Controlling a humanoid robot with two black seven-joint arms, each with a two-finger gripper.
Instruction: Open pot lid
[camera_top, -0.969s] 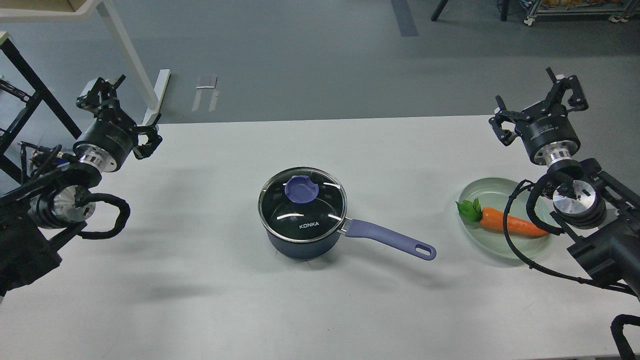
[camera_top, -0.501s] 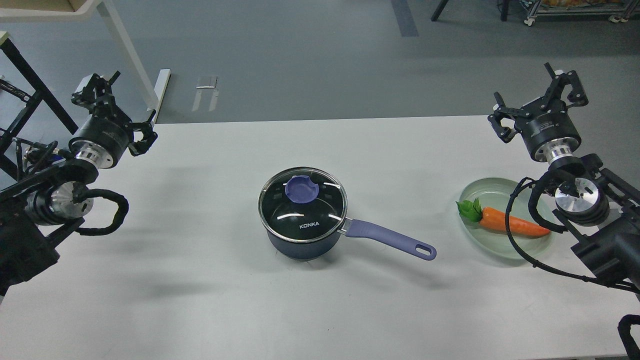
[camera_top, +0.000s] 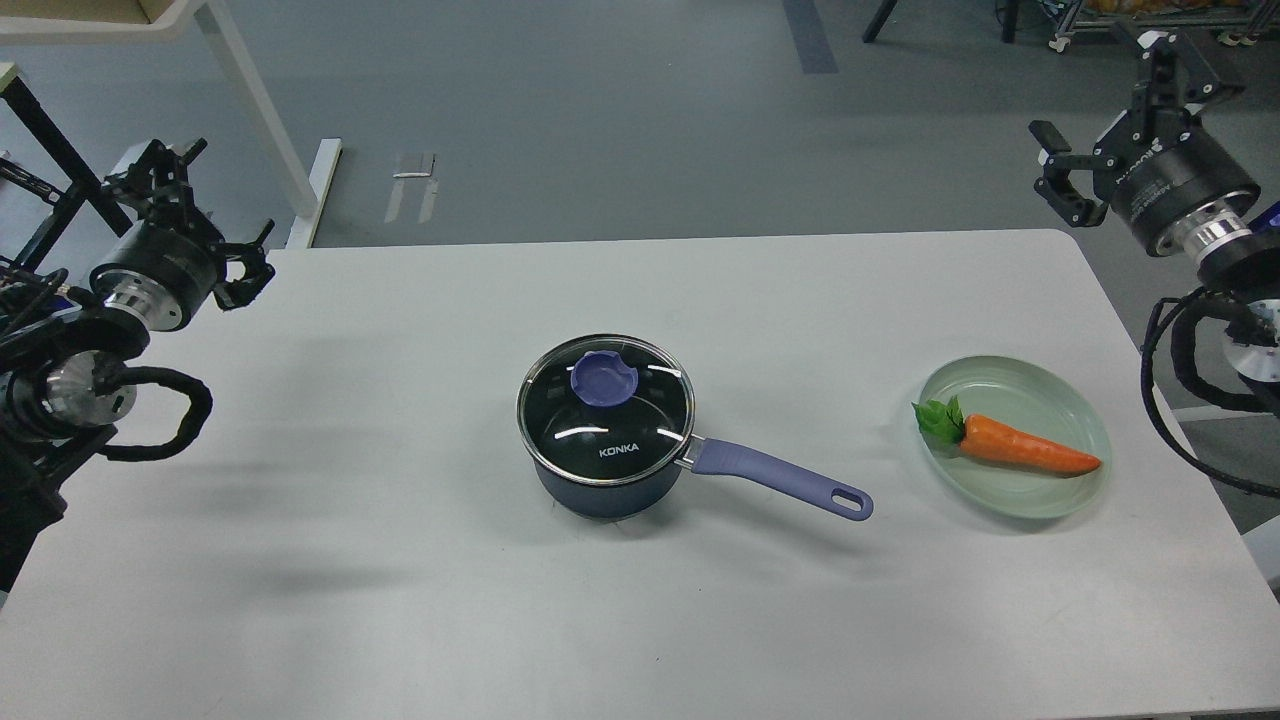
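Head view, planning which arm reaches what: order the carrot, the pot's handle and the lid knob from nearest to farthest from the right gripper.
From the right gripper, raised past the table's far right corner:
1. Carrot, on the green plate at the right.
2. Pot handle, pointing right from the pot.
3. Lid knob, on the glass lid at table centre.
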